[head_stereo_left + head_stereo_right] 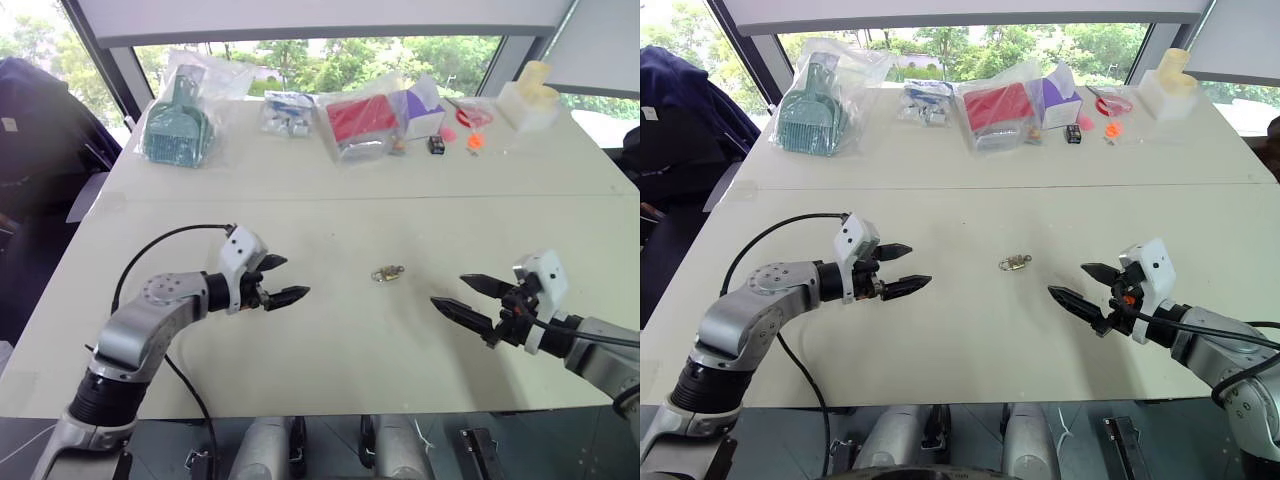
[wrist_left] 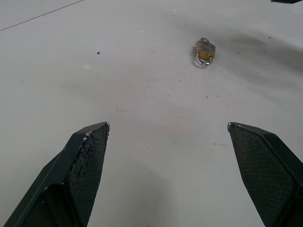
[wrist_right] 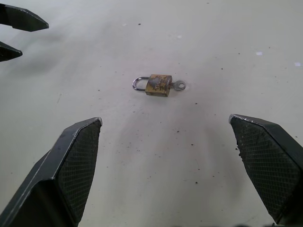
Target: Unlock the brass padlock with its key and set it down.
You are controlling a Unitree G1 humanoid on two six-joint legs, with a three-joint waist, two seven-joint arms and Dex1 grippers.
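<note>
With both grippers, left (image 1: 288,279) and right (image 1: 462,296), wide open and empty, centre the brass padlock (image 3: 158,84) between the jaws, sparing its inserted key (image 3: 178,86)

I see bright daylight coming through the window (image 1: 330,55) behind the table (image 1: 330,330); the trees outside are washed out in places. The tabletop is evenly lit, with a mild sheen. Shadows are soft and faint, just a weak grey smudge by the padlock (image 3: 158,84). Head views are sharp in the middle, with straight edges bowing slightly toward the corners. Wrist views are crisp on the padlock, and the finger (image 3: 71,165) texture reads clearly.
</note>
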